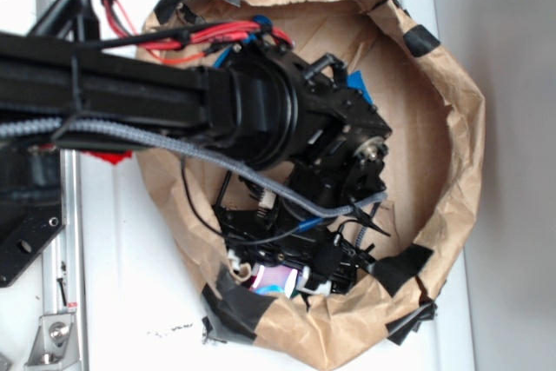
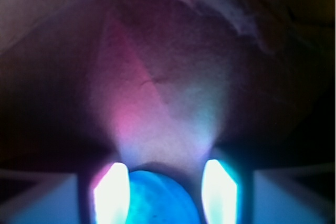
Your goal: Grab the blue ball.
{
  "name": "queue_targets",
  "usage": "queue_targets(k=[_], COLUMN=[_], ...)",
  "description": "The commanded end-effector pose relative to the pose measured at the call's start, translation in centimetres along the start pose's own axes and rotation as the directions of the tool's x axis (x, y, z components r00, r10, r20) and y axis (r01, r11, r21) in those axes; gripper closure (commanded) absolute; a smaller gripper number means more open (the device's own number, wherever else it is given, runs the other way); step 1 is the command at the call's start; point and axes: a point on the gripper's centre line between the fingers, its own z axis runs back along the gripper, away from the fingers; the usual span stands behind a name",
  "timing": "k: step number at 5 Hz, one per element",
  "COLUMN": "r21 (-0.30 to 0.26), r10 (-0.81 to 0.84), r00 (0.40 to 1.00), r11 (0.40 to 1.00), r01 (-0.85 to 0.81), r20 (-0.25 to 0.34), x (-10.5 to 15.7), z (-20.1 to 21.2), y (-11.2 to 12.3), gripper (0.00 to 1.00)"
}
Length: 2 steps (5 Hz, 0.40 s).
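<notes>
where the arm reaches into the paper bag [image 1: 452,171]:
gripper [image 2: 164,195]: fingers [image 2: 111,192] apart, straddling the ball
blue ball [image 2: 157,200]: between the fingers (contact not discernible), on the bag floor

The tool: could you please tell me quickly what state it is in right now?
Tool: the blue ball sits between its fingers; a firm grip cannot be told.
</notes>
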Motion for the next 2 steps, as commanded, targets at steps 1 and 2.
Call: queue_targets(k=[1, 2], r21=[0.020, -0.025], r10=[-0.015, -0.083], r00=[1.000, 0.994], r11=[1.000, 0.996], r01=[0.015, 0.085], r20=[0.009, 0.071], x=[0.3, 0.9], z=[-0.5, 1.5], y=[-1.6, -1.4], gripper=[1.00, 1.00])
